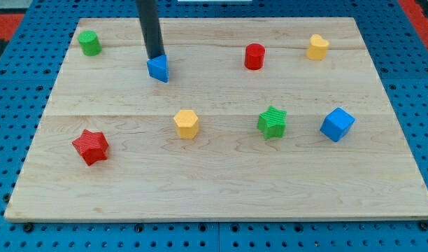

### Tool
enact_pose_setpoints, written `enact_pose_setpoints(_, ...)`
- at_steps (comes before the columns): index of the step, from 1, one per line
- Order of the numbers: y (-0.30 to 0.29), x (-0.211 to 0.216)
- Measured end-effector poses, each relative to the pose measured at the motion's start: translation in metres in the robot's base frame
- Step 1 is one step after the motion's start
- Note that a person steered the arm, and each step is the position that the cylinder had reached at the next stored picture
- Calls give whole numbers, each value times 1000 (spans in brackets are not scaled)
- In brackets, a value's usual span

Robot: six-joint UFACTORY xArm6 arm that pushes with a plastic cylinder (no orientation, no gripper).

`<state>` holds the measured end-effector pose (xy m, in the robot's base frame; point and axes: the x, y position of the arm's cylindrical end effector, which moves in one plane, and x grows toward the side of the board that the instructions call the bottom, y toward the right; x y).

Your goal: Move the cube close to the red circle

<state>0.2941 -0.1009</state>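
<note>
A wooden counter (pixel 221 189) is carrying eight small blocks. The rod's tip (pixel 155 57), the arm's only tool, has no jaws to open or close and is holding nothing; it is resting at the upper edge of a blue triangular block (pixel 158 68) near the view's top left, apparently touching it. The blue cube (pixel 337 124), the task's object, is sitting well apart from the tip, toward the view's right, just right of a green star (pixel 273 122). The red circle (pixel 254 56), a short cylinder, is standing near the view's top, up and to the left of the cube. A yellow block (pixel 317 47) is lying to the right of the circle, a yellow hexagonal block (pixel 187 124) near the centre, a red star (pixel 91 146) at lower left, and a green cylinder (pixel 89 43) at upper left.

Judged from this layout, the approach step is not yet begun. The next move is calling for the tip to travel to the cube's lower right side, then push it up and leftward, passing the green star without disturbing it.
</note>
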Motion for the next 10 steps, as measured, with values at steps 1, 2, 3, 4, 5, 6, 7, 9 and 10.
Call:
enact_pose_setpoints(1, 12, -7)
enact_pose_setpoints(2, 12, -10)
enact_pose_setpoints(3, 37, -24)
enact_pose_setpoints(4, 46, -24)
enact_pose_setpoints(5, 46, -24)
enact_pose_setpoints(6, 64, -3)
enact_pose_setpoints(7, 101, 17)
enact_pose_setpoints(9, 128, 53)
enact_pose_setpoints(10, 143, 75)
